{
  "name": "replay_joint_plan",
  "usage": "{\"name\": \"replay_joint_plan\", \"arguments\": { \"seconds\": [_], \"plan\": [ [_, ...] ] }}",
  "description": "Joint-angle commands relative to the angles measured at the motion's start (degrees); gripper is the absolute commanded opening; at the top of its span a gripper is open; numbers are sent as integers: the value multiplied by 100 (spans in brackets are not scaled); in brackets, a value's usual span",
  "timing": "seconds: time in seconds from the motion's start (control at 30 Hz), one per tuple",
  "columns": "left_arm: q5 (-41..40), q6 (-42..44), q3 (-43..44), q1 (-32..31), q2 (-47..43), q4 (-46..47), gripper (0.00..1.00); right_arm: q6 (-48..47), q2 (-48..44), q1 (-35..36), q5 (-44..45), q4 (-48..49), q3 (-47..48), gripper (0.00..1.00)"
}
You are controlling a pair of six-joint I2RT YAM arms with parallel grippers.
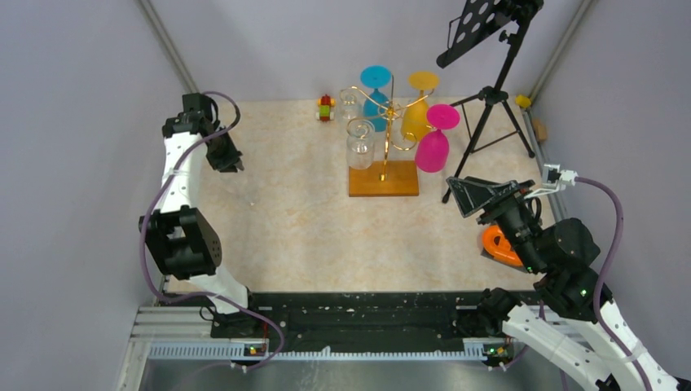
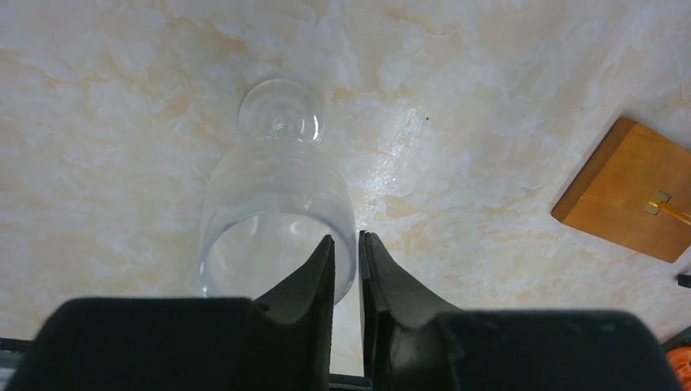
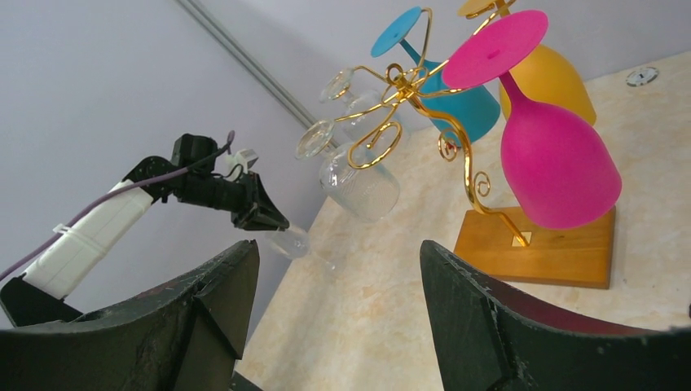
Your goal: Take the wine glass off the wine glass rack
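A clear wine glass (image 2: pixel 277 187) is off the rack at the table's left side, its foot (image 2: pixel 281 114) down toward the marble top. My left gripper (image 2: pixel 346 236) has its fingers close together astride the bowl's rim, one inside and one outside. From the right wrist view the same glass (image 3: pixel 293 242) hangs tilted at the left gripper's tip (image 3: pixel 261 213). The wine glass rack (image 1: pixel 383 177), gold wire on a wooden base, stands mid-table. My right gripper (image 3: pixel 338 252) is open and empty to the right of the rack (image 3: pixel 538 248).
The rack still carries two clear glasses (image 1: pixel 359 142), plus blue (image 1: pixel 375 90), yellow (image 1: pixel 420 110) and pink (image 1: pixel 434 142) ones. A black tripod stand (image 1: pixel 489 106) is at the back right, a small toy (image 1: pixel 325 107) at the back wall, and an orange object (image 1: pixel 499 244) under the right arm.
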Motion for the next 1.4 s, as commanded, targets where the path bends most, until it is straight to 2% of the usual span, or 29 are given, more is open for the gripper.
{"name": "replay_joint_plan", "arguments": {
  "seconds": [0.0, 0.3, 0.4, 0.6, 0.63, 0.67, 0.7, 0.83, 0.97, 1.07, 1.13, 1.27, 1.37],
  "plan": [
    [-52, 107, 244, 50, -2, 148, 23, 20, 57, 60, 142, -85, 147, 73],
    [7, 204, 522, 59, -129, 12, 43, 88, 64, 60, 115, -152, 212, 73],
    [-25, 258, 598, 59, -348, 7, 52, 90, 96, 60, 104, -192, 273, 73],
    [26, 271, 497, 59, -1075, 234, 64, 67, 420, 60, -130, -474, 669, 73],
    [91, 249, 442, 59, -1226, 334, 68, 65, 519, 60, -219, -518, 758, 73],
    [149, 231, 408, 59, -1378, 420, 87, 32, 651, 60, -369, -531, 849, 73],
    [221, 218, 395, 59, -1519, 468, 94, 19, 784, 60, -502, -526, 927, 73],
    [820, 197, 345, 59, -1977, 660, 97, 63, 1334, 61, -936, -479, 1239, 73],
    [2172, 162, -107, 59, -2540, 1163, 98, 309, 1628, 61, -909, -110, 1338, 73],
    [3213, 69, -648, 49, -2994, 1810, 99, 236, 1898, 60, -444, -363, 1765, 72],
    [3608, -130, -891, 42, -3192, 2125, 99, -153, 2250, 56, 158, -961, 2554, 72],
    [3962, -319, -1056, -38, -3324, 2434, 99, -835, 2950, -71, 798, -1760, 3607, 73],
    [3919, -298, -1011, -76, -3308, 2437, 99, -883, 3177, -679, 354, -1810, 3788, 75]
  ]
}}
